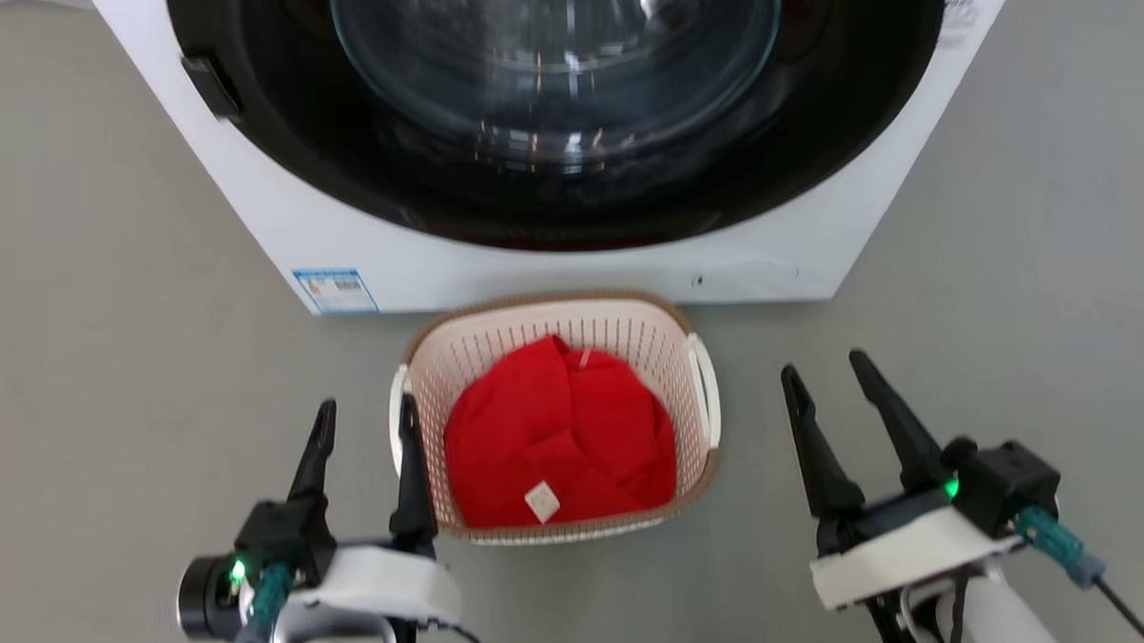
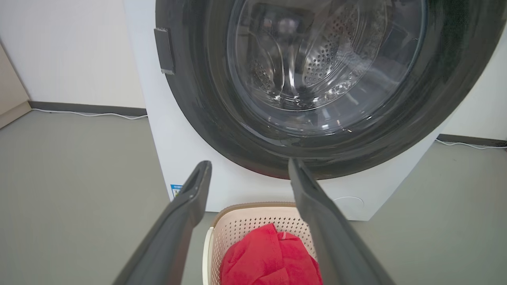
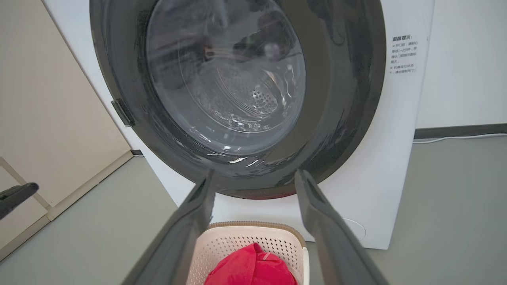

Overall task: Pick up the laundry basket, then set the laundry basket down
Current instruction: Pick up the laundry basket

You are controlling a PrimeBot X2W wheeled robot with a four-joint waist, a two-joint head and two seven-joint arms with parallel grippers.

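head view: laundry basket [image 1: 582, 335] (red cloth [image 1: 557, 436]) on floor [image 1: 108, 376]

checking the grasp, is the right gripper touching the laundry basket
Apart. Head view shows bare floor between the right gripper and the laundry basket.

I see a smooth grey floor [image 1: 109, 423] carrying a large white front-loading washing machine [image 1: 570, 276] and, just in front of it, a small cream perforated plastic laundry basket [image 1: 497, 355] with a brown rim.

Your left gripper [image 2: 249, 163]: fingers spread wide, held nothing. Laundry basket [image 2: 241, 226] sat on grey floor [image 2: 71, 190], just before washing machine [image 2: 174, 150], red cloth [image 2: 269, 259] inside.
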